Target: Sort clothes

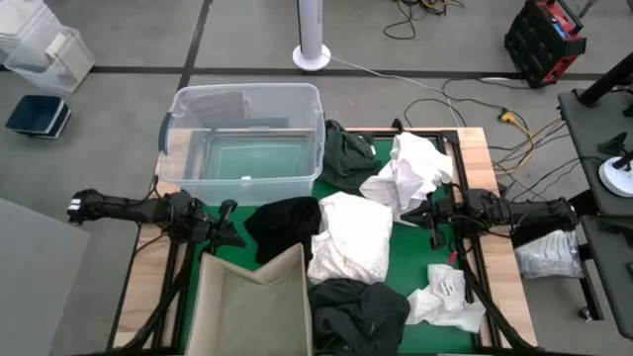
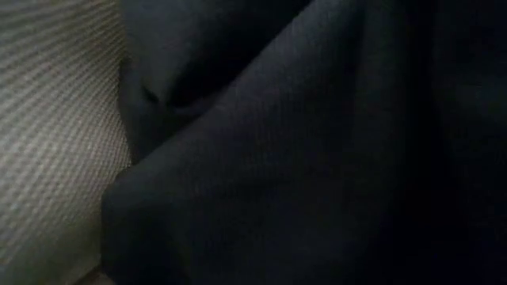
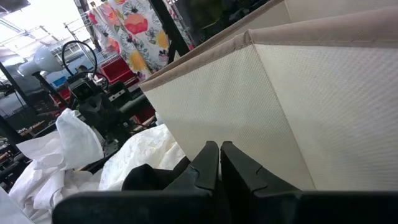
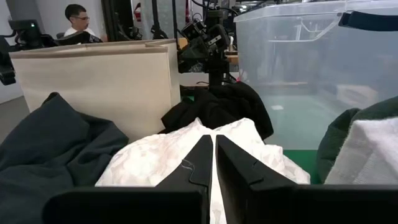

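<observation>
Clothes lie on the green mat: a black garment [image 1: 285, 225], a white one [image 1: 351, 239] at the middle, a crumpled white one [image 1: 410, 168] at the far right, a dark green one [image 1: 346, 148] against the tub, a dark grey one [image 1: 361, 309] at the near edge and a small white one [image 1: 447, 292]. My left gripper [image 1: 233, 220] is shut and empty, between the black garment and the beige bin; its fingers [image 3: 219, 155] point at the bin wall. My right gripper [image 1: 417, 216] is shut, raised at the middle white garment's right edge [image 4: 186, 155]. My right gripper comes level from the table's right, its shut fingertips [image 4: 202, 149] just over the middle white garment's edge. I cannot tell whether they touch it.
A clear plastic tub [image 1: 245, 143] stands at the far left. A beige fabric bin [image 1: 252, 307] stands at the near left. The low view is blocked by dark cloth [image 2: 317, 142] and the bin wall [image 2: 55, 127]. A person [image 4: 78, 22] sits beyond the table.
</observation>
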